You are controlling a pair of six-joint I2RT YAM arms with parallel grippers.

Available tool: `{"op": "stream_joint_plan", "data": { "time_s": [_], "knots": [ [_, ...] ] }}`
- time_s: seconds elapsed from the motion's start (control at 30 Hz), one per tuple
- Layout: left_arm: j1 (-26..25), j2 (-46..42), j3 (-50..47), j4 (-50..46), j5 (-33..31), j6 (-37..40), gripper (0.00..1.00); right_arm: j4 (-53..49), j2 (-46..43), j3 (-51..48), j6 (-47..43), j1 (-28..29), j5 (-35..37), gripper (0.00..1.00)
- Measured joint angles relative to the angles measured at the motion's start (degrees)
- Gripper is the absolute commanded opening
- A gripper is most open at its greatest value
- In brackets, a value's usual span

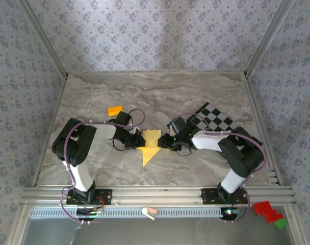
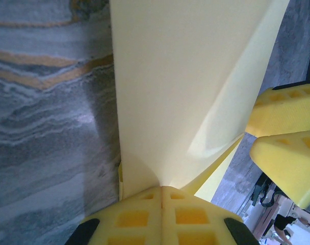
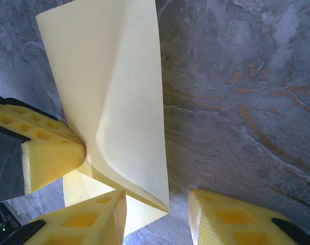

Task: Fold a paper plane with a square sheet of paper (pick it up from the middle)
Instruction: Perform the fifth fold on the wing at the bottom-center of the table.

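1. In the top view, a small orange block (image 1: pixel 114 109) lies left of centre on the marbled bench (image 1: pixel 196 92), well apart from the work and of no use to this step.
2. Just right of it, the left end effector (image 1: pixel 136 140) sits at the paper's left edge. Its wrist view shows the end effector (image 2: pixel 161 191) fully closed, pinching the paper at the bottom centre of the frame.
3. The square sheet of paper (image 1: pixel 150 150) lies mid-frame between the two arms, already partly folded, with a point towards the bottom of the frame. In the left wrist view the paper (image 2: pixel 185 92) rises from the pinch with one flap curling up on the right.
4. The right end effector (image 1: pixel 168 142) meets the paper from the right. In its wrist view the end effector (image 3: pixel 157 196) stands partly open. The folded lower corner of the paper (image 3: pixel 119 92) lies in the gap, close to the lower-left pad but not clamped.
5. The step in hand is probably pressing this flap into a crease. It goes best if the left pinch holds firm as the anchor. The right side should close squarely on the folded edge, without dragging the sheet sideways.
6. A checkered board (image 1: pixel 216 120) lies at the right, apart from the work.
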Motion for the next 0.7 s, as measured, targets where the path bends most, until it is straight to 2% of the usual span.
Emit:
{"op": "stream_joint_plan", "data": {
  "time_s": [0.17,0.53,0.7],
  "knots": [
    [0.00,0.02,0.02,0.00,0.00,0.00,0.03,0.26,0.55,0.00,0.07,-0.39,-0.72,0.32],
    [0.00,0.15,0.15,-0.13,0.15,0.00,0.03,1.99,1.57,0.17,0.22,-0.70,-2.56,0.30],
    [0.00,0.17,0.17,-0.13,0.17,0.00,0.03,2.91,2.25,0.33,0.28,-0.81,-3.39,0.26]
  ]
}}
